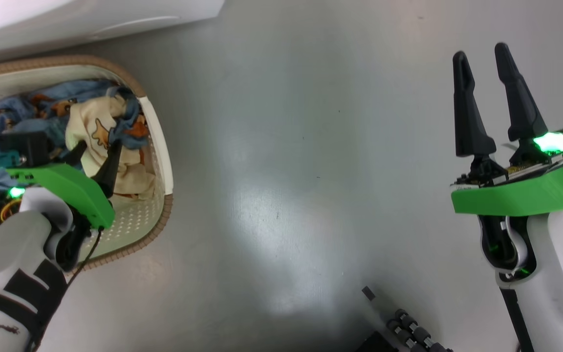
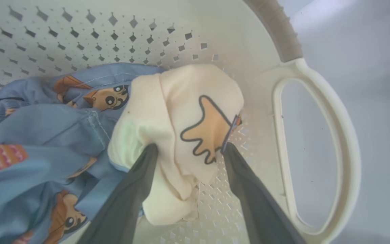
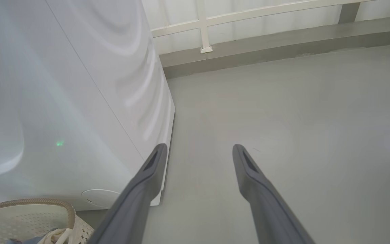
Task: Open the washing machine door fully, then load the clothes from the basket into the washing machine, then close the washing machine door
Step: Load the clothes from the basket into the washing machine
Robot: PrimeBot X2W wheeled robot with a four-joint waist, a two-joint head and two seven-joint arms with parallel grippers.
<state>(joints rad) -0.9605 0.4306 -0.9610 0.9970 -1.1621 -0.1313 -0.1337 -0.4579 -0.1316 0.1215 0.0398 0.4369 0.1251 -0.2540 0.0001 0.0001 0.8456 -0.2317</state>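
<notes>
The cream-white basket (image 1: 157,146) with its brown rim sits on the floor at the left, below the white washing machine (image 1: 91,19). Inside it lie the clothes: blue cartoon-print fabric (image 2: 46,125) and a cream piece with orange print (image 2: 181,101). My left gripper (image 1: 97,154) reaches down into the basket and is open, its two fingers (image 2: 141,183) straddling the cream piece near the basket's handle (image 2: 317,84). My right gripper (image 1: 481,53) hangs open and empty over bare floor at the right. The washing machine door is out of view.
The right wrist view shows the washer's white front (image 3: 80,84) with its round flap (image 3: 100,197), the basket's corner (image 3: 36,203) below it, and a white railing (image 3: 205,27) along the far wall. Dark parts of my base (image 1: 408,332) show at the bottom.
</notes>
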